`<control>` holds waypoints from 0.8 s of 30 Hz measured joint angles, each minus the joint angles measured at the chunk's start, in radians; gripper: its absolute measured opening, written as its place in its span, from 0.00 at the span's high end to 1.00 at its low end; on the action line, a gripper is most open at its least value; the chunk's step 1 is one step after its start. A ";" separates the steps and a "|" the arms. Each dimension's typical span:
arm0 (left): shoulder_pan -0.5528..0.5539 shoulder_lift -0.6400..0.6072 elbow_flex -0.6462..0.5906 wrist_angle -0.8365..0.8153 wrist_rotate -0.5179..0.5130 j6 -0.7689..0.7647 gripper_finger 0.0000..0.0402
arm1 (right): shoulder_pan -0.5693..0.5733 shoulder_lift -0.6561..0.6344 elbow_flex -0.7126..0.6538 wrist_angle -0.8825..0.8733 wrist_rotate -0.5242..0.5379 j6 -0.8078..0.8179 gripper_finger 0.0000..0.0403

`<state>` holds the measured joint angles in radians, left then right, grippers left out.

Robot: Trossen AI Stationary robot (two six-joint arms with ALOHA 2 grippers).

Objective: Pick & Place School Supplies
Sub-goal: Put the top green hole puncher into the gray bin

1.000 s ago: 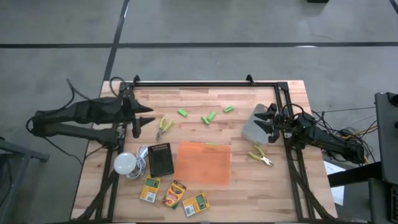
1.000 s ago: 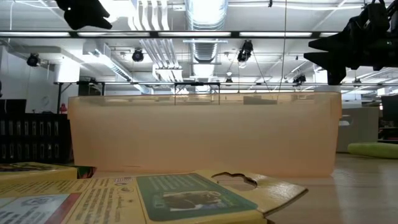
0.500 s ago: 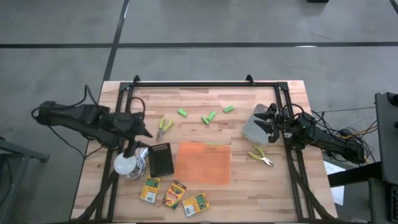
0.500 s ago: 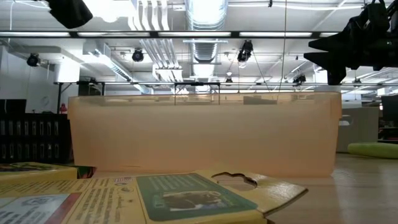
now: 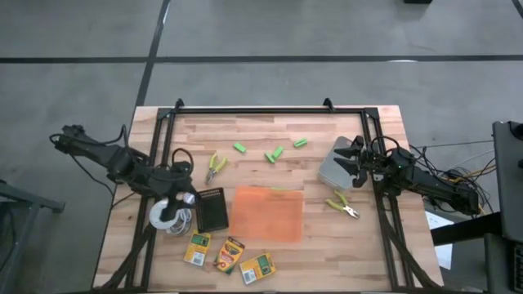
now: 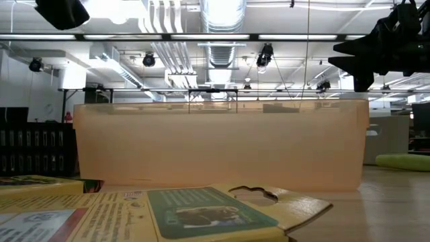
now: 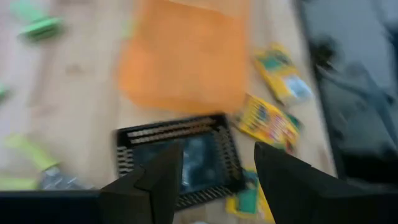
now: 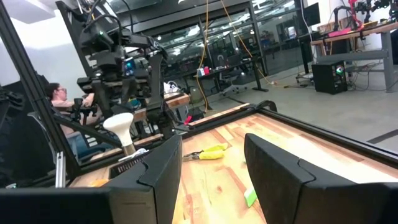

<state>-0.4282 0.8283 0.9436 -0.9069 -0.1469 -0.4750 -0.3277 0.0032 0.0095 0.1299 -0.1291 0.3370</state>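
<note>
Four bright green blocks [image 5: 274,153] lie at the table's far middle. One yellow-handled tool [image 5: 215,166] lies left of them, another [image 5: 343,204] right of the orange tray [image 5: 268,214]. Three yellow-and-green crayon boxes [image 5: 230,255] lie near the front edge. My left gripper [image 5: 186,196] hangs open and tipped downward over the white bulb [image 5: 163,214] and the black ribbed object [image 7: 177,158], touching nothing. My right gripper [image 5: 347,161] waits open at the table's right, above a grey object [image 5: 331,170]. Its wrist view shows a tool [image 8: 208,152] and a block [image 8: 250,198] ahead.
A black frame [image 5: 270,110] runs along the far edge and down both sides of the wooden table. The low view looks over a crayon box [image 6: 168,215] at the tray's wall [image 6: 222,144]. A person [image 8: 59,96] sits beyond the table's left side.
My left gripper has swung from beside the left yellow-handled tool toward the table's near edge, sinking a little and tipping downward, until it hangs over the bulb and the black object. It has stayed open. Nothing on the table has moved.
</note>
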 joint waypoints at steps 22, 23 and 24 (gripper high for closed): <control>0.485 0.107 0.000 -0.107 -0.024 -0.178 0.49 | 0.000 0.000 0.000 0.000 0.000 0.000 0.58; 0.520 0.112 0.000 -0.103 -0.012 -0.175 0.49 | 0.000 0.000 0.000 0.000 0.000 0.000 0.58; 0.554 0.121 0.000 -0.097 -0.007 -0.174 0.49 | 0.000 0.000 0.000 0.000 0.000 0.000 0.58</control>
<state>0.1253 0.9488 0.9436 -1.0041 -0.1543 -0.6487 -0.3278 0.0032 0.0096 0.1299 -0.1291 0.3370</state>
